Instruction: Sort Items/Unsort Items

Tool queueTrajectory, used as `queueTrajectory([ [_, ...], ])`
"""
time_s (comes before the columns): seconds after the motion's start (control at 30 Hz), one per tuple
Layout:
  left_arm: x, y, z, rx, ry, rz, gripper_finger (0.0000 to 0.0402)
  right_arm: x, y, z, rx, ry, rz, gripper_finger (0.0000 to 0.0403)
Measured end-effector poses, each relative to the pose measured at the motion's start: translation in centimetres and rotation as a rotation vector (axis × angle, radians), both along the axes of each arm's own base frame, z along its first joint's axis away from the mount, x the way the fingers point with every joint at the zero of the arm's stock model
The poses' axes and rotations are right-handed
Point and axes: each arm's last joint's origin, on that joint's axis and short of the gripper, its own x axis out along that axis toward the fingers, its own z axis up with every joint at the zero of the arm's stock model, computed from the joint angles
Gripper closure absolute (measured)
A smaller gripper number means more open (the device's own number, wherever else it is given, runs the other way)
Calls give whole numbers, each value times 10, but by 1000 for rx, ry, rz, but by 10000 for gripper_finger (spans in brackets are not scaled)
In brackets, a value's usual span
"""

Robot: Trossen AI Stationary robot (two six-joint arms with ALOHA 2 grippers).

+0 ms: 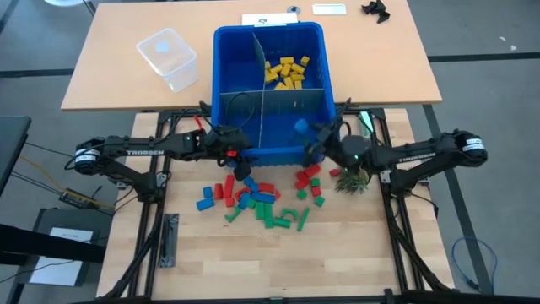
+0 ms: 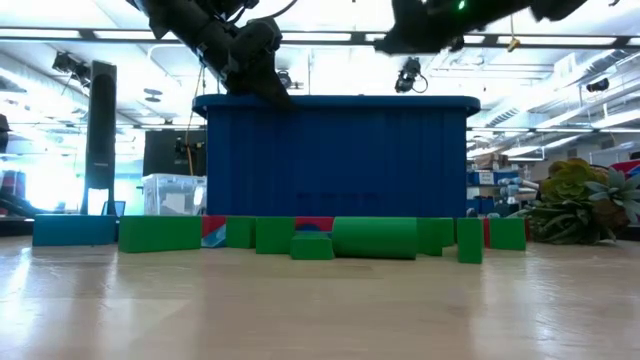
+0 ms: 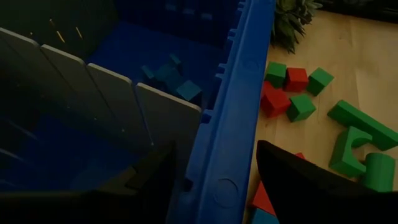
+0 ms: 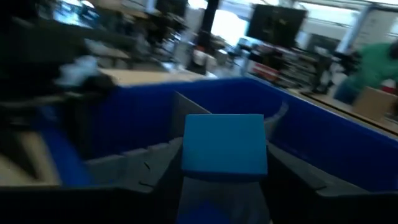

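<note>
Right jaws [image 4: 224, 186] hold a blue rectangular toy block [image 4: 224, 144] between them, one finger on each side of it, above the front right compartment of the large blue plastic bin [image 1: 224, 51]. In the high view this gripper [image 1: 305, 139] sits over the bin's front wall, with the blue block [image 1: 301, 127] just past its tips.

Left jaws [image 3: 211, 180] stand open and carry nothing; they straddle the bin's front wall, one finger inside the bin and the other outside over the worktop [image 1: 337, 253]. From above, the left gripper [image 1: 239, 154] is at the front wall, left of the right one.

Grey slotted divider sheets [image 1: 278, 103] split the bin into compartments. Beyond the left jaws, inside the bin, lie a few blue blocks [image 3: 171, 74] on its floor. Yellow toy blocks [image 1: 287, 71] fill the far right compartment, well beyond both grippers.

On the worktop, just in front of the bin and below both grippers, lies a scatter of red, green and blue toy bricks and wedges [image 1: 257, 198]. A small spiky green plant [image 1: 353, 180] stands under the right arm. A clear plastic tub [image 1: 168, 57] stands on the far table, left of the bin.
</note>
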Motion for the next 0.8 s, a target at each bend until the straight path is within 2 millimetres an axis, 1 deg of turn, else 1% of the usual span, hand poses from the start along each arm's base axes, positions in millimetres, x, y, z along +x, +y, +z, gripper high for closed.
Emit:
queueTrajectory([
  [0.07,0,0,0,0,0,0,170,3,-9,-7,3,34,-17,202],
  [0.13,0,0,0,0,0,0,170,7,-14,-15,8,86,-17,184],
  [0.2,0,0,0,0,0,0,170,10,-14,-21,7,117,-26,165],
  [0.33,0,0,0,-1,0,-1,170,10,-8,-18,0,102,-28,131],
  [0.4,0,0,0,-1,-1,-1,170,9,1,-14,-2,82,10,120],
  [0.47,0,0,0,-1,-1,-1,170,8,13,-11,-1,64,96,112],
  [0.63,0,0,0,0,-2,-1,170,14,47,-15,53,52,423,110],
  [0.73,0,0,0,0,-3,-1,170,22,66,-30,123,84,581,111],
  [0.8,0,0,0,0,-3,-1,170,29,77,-45,156,132,632,111],
])
